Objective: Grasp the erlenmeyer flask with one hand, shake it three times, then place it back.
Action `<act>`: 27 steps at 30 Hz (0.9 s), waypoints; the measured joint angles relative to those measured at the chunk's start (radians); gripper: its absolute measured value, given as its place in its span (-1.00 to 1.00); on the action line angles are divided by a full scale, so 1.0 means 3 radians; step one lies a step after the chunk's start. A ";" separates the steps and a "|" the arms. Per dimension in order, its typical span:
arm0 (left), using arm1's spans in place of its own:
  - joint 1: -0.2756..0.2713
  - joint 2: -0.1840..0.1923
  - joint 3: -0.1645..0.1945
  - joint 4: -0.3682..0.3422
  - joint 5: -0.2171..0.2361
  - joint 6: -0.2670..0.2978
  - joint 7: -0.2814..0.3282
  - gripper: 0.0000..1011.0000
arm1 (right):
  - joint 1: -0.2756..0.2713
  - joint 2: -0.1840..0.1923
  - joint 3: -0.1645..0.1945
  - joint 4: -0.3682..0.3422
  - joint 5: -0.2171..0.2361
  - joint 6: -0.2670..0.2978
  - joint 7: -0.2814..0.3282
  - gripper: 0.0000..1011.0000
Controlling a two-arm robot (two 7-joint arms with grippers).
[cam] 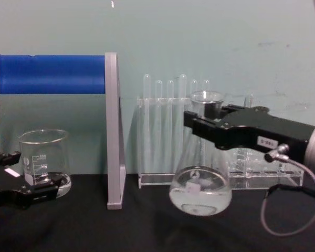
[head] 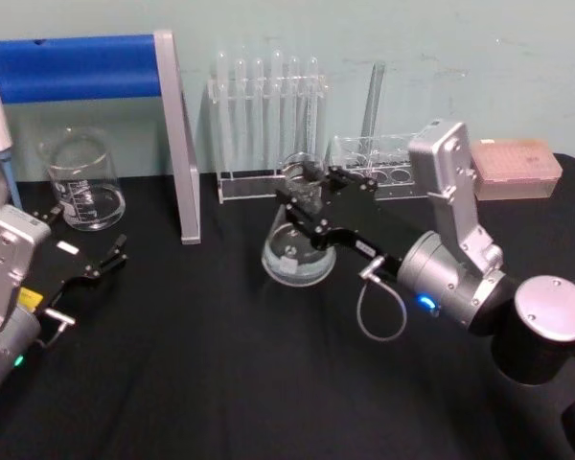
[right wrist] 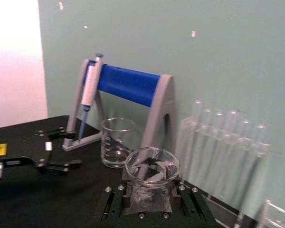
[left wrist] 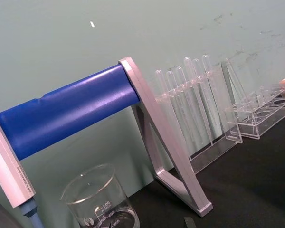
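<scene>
My right gripper (head: 305,198) is shut on the neck of the erlenmeyer flask (head: 295,257), a clear glass cone with a little clear liquid in its wide base. In the chest view the flask (cam: 200,191) hangs slightly tilted just above the black table, with the right gripper (cam: 200,122) clamped below its flared rim. The right wrist view looks down on the flask's rim (right wrist: 152,167) between the two black fingers (right wrist: 115,202). My left gripper (head: 81,240) rests open and idle at the table's left, apart from the flask.
A glass beaker (head: 81,182) stands at the back left under the blue pipette stand (head: 86,67), whose grey leg (head: 182,144) reaches the table. A test tube rack (head: 268,125), a second clear rack (head: 374,165) and a pink tip box (head: 513,168) line the back wall.
</scene>
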State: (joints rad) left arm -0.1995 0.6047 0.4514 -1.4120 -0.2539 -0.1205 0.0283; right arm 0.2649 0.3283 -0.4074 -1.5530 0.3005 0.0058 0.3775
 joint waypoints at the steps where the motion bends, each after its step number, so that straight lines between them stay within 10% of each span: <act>1: 0.0000 0.0000 0.0000 0.0000 0.0000 0.0000 0.0000 0.98 | 0.0001 -0.0008 -0.0011 -0.0001 -0.0005 0.0000 0.0008 -0.11; 27: 0.0000 0.0000 0.0000 0.0000 0.0000 0.0000 0.0000 0.98 | 0.0003 -0.0117 -0.0485 -0.0148 0.0020 0.0062 0.0337 -0.11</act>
State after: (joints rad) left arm -0.1995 0.6047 0.4514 -1.4120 -0.2539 -0.1205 0.0283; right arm 0.2657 0.2931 -0.5528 -1.5974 0.3064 0.0243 0.4787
